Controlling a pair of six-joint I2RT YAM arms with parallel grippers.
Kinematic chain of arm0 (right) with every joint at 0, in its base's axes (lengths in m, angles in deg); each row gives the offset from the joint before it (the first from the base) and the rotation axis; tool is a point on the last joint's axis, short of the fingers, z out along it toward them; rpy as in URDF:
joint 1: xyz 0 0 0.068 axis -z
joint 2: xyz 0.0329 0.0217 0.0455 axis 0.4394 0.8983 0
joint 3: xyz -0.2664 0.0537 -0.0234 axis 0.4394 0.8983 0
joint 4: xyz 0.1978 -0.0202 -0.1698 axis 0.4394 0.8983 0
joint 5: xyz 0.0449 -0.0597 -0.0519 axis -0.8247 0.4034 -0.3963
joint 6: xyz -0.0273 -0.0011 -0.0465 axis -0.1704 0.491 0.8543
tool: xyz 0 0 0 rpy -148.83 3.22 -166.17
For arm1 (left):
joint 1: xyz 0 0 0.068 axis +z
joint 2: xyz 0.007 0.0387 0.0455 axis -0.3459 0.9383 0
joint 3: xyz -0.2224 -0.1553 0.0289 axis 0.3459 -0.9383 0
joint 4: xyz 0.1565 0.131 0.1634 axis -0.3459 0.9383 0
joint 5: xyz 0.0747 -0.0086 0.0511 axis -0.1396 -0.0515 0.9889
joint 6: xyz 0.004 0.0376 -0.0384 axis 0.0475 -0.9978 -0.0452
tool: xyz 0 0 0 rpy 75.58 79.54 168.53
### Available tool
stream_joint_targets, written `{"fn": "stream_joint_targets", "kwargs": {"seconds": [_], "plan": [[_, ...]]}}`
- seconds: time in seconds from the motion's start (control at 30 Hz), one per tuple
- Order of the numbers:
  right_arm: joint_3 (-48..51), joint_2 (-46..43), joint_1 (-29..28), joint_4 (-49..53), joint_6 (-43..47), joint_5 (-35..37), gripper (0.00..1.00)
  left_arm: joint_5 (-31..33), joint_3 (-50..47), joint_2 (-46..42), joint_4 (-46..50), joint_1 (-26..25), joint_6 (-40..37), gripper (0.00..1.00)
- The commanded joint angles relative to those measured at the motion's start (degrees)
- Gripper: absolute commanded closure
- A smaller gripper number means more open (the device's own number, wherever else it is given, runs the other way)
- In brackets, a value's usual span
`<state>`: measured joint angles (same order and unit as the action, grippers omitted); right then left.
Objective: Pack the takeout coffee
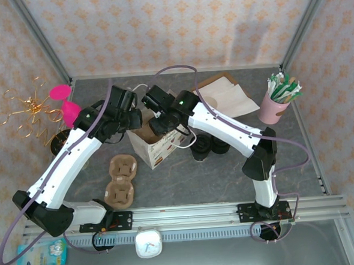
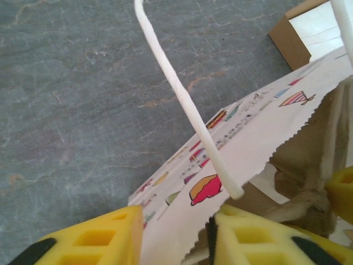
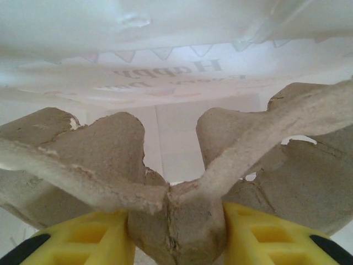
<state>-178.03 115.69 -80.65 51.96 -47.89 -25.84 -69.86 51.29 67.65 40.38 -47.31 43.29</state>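
- takeout coffee [image 1: 201, 150]: round black lid seen from above in the top view. It stands on the table [image 1: 198, 188] just right of the paper bag [image 1: 149, 151], outside it.
- The right forearm cuts off its upper edge. The paper wall under the lid is too dark and small to read.
- second dark round thing [image 1: 220, 146]: just beside the coffee, same look. Can't tell what it is.
- right gripper [image 3: 176, 237]: yellow fingers clamped on the centre rib of a brown pulp cup carrier [image 3: 99, 160]. The carrier sits down inside the bag, with white bag wall and mirrored print behind it.
- The carrier's pockets run off both edges of the right wrist view.
- left gripper [image 2: 176, 245]: fingers straddle the bag's serrated rim, with the printed wall in the gap between them. Can't tell whether they actually grip the paper.
- white twisted handle [image 2: 182, 105]: arcs up across the left wrist view, top cut off.
- Top view: both wrists crowd over the bag mouth, so the opening is mostly hidden.
- second carrier [image 1: 121, 181]: lies flat near the bag's left side.
- pink cup [image 1: 273, 110]: holds packets and stands well apart at far right.
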Motion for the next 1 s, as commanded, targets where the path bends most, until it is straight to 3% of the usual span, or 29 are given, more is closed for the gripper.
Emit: {"fn": "stream_joint_targets", "kwargs": {"seconds": [0.0, 0.13, 0.33, 0.5, 0.97], "plan": [[-0.13, -2.95, -0.14, 0.38, -0.16, 0.44, 0.58, -1.24, -2.15, -0.89, 0.1, 1.98, -2.13, 0.73], [1.19, -3.98, -0.17, 0.6, -0.25, 0.52, 0.58, -1.0, -1.19, -1.22, 0.22, 2.06, 0.14, 0.86], [3.38, -4.97, -1.3, 1.0, -0.55, 0.35, 0.58, -7.09, -0.72, -2.08, -1.03, 1.94, 5.0, 1.0], [1.78, -3.09, -1.47, 0.9, 0.08, 1.48, 0.58, -11.03, -4.27, -4.9, -3.83, 1.88, 6.84, 1.0], [2.26, 1.39, -0.34, 0.76, 0.56, 1.28, 0.56, -12.19, -5.52, -6.98, -3.63, 0.24, 5.93, 1.0]]}}
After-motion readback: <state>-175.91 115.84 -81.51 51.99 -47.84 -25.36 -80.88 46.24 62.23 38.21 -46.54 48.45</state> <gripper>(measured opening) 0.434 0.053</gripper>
